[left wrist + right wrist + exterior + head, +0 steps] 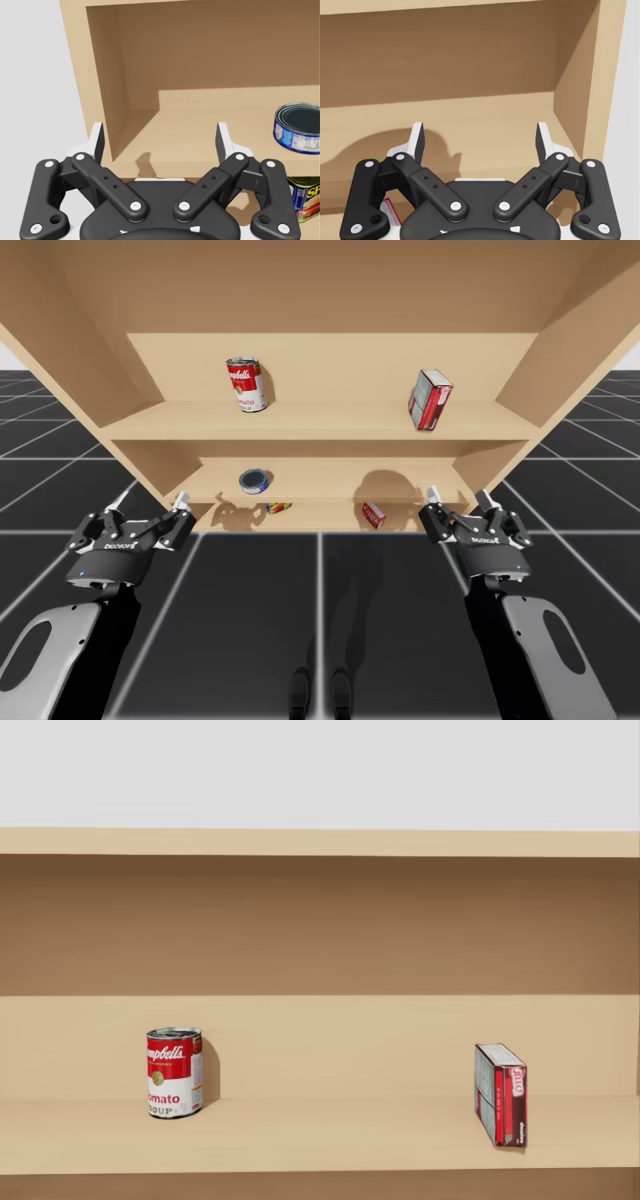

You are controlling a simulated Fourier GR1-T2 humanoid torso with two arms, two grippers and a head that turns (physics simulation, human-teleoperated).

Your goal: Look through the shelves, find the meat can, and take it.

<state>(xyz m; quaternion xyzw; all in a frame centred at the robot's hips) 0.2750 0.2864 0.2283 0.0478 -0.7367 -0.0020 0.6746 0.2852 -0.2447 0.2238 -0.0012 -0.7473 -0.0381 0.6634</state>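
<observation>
Standing upright on the bottom shelf (320, 512) is the meat can (278, 507); left tool (152, 502) and right tool (460, 496) gape.

- On top shelf (330, 1130), left: tall can (174, 1072), upright.
- On same shelf, far right: box (500, 1095), on end, well apart from tall can.
- On middle shelf (330, 478), left of centre: flat can (254, 480).
- One level down, under flat can and slightly right: meat can (305, 197).
- On that lowest level, right of meat can and apart: small box (373, 514).
- Before the shelves, left: left gripper (148, 505); right: right gripper (460, 497), to the right of small box.
</observation>
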